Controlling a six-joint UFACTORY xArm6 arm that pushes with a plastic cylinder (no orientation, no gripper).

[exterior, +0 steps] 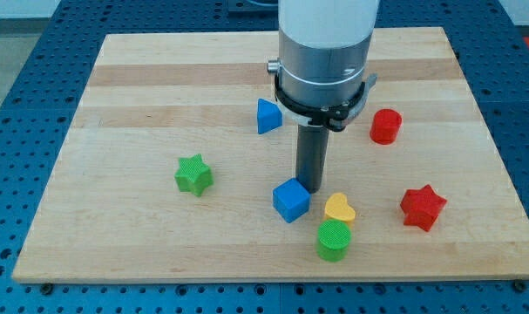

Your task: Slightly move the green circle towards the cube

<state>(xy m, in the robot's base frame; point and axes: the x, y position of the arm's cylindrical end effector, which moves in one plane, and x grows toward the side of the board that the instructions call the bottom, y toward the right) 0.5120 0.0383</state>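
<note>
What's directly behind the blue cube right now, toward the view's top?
My tip stands just behind the blue cube, at its upper right edge. Whether they touch cannot be told. The cube covers a small strip of board behind it. The blue triangle lies farther back.

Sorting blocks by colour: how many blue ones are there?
2: a blue cube beside my tip, and a blue triangle toward the view's top. The arm may hide others.

A wooden board [159, 87] rests on a blue perforated table [20, 52]. On the board, a green star [193, 174] sits toward the view's left, a blue triangle [267, 116] near the middle, a red cylinder [385, 126] and a red star [422, 208] toward the right, and a yellow heart [339, 208] near the bottom.
</note>
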